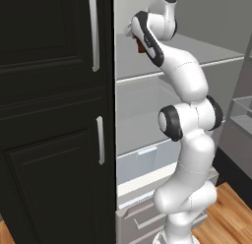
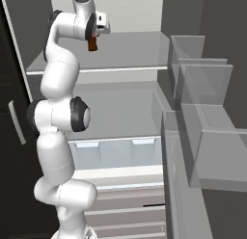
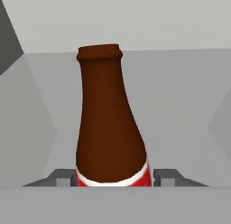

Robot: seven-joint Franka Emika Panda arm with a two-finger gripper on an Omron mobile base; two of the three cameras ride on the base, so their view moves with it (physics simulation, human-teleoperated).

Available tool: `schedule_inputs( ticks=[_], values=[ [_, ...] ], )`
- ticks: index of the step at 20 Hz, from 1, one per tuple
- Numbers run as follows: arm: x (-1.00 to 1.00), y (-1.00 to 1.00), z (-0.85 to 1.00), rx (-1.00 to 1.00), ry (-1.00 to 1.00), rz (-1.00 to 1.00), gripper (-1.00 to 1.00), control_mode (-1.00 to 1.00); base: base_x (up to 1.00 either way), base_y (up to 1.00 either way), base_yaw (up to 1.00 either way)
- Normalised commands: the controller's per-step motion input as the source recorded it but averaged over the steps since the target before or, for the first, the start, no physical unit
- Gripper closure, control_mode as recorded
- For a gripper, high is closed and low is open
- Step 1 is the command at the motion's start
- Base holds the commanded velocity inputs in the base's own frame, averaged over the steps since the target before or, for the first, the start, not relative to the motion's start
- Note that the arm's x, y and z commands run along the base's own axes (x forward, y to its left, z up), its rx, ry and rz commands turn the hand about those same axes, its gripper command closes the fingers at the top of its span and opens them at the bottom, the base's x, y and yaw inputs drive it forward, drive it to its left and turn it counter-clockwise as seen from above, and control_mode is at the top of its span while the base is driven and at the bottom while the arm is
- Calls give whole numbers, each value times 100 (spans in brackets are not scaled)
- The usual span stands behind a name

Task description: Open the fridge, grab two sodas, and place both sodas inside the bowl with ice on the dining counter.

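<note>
A: Where is the gripper [image 3: 115, 177]?

B: High inside the open fridge [image 2: 120, 50], over the upper shelf [image 2: 130, 52], at the end of the raised white arm [image 1: 189, 85].

A: What do its fingers have?

B: In the hand view the two dark fingertips [image 3: 61, 177] stand on either side of the brown cola bottle [image 3: 108, 123], level with its red and white label. The bottle's neck rises straight up between them. They sit close against the glass, narrowed around it, but I cannot tell whether they actually press on it.

A: Is the bottle seen from the base?

B: Yes, a small brown-red shape just under the gripper in both base views, upright, right at the hand.

A: And beside the gripper?

B: Toward the arm's left, the black panelled cabinet [image 1: 49, 115] with short silver handles [image 1: 100, 139]. Far below the gripper are the clear crisper bins [image 2: 116, 153] and the drawers [image 2: 125, 209].
</note>
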Motion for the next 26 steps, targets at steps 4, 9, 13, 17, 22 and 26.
schedule_inputs(
  ticks=[4, 9, 13, 17, 22, 26],
  values=[
    [2, 10, -4, 0, 6, 1, 100, -100, 0, 0, 0],
    [-7, 1, -1, 0, -2, 0, 100, -100, 0, 0, 0],
    [-24, 0, 0, 0, -9, -2, 100, -100, 0, 0, 0],
    [-20, 0, 0, 0, -3, -2, 100, -100, 0, 0, 0],
    [-14, -2, -2, 0, 0, -1, 100, -100, 0, 0, 0],
    [-15, -5, -10, 0, 0, 0, 100, -100, 0, 0, 0]
  ],
)
